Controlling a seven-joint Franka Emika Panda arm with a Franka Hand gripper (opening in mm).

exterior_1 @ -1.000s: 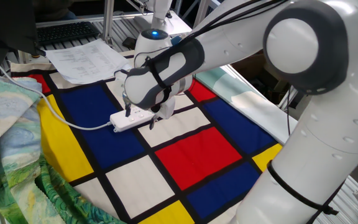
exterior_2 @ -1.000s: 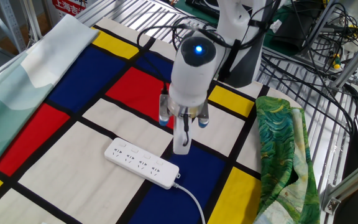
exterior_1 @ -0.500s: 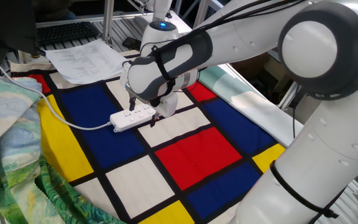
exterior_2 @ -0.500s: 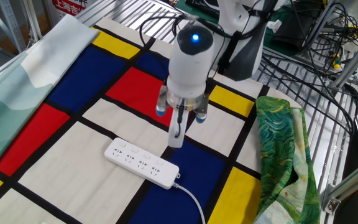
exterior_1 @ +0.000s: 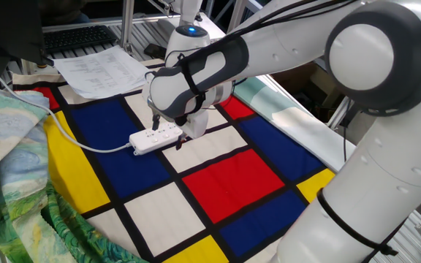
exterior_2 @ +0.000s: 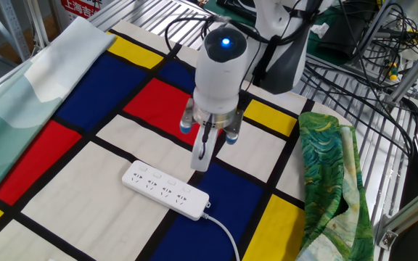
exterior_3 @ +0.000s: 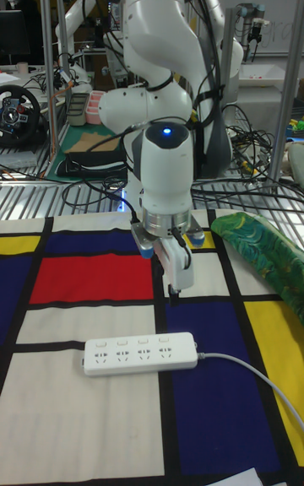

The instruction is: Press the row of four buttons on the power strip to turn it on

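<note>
The power strip (exterior_3: 141, 353) is a long white bar lying flat on the checked cloth, also seen in the other fixed view (exterior_2: 165, 190) and in one fixed view (exterior_1: 156, 137). The row of four buttons (exterior_3: 133, 341) runs along its far edge. My gripper (exterior_3: 175, 288) points straight down and hangs a little above the cloth, just behind the strip's cable-end half, not touching it. Its fingers (exterior_2: 200, 158) are wide open with nothing between them.
The strip's white cable (exterior_3: 253, 375) trails off toward the table edge. The cloth (exterior_2: 64, 196) has red, blue, yellow and white squares. A green patterned cloth (exterior_2: 329, 174) is bunched at one side. Papers (exterior_1: 97, 69) lie at the near end.
The gripper has lifted a little over the last second. It has hardly moved in the last half second. The strip has stayed put.
</note>
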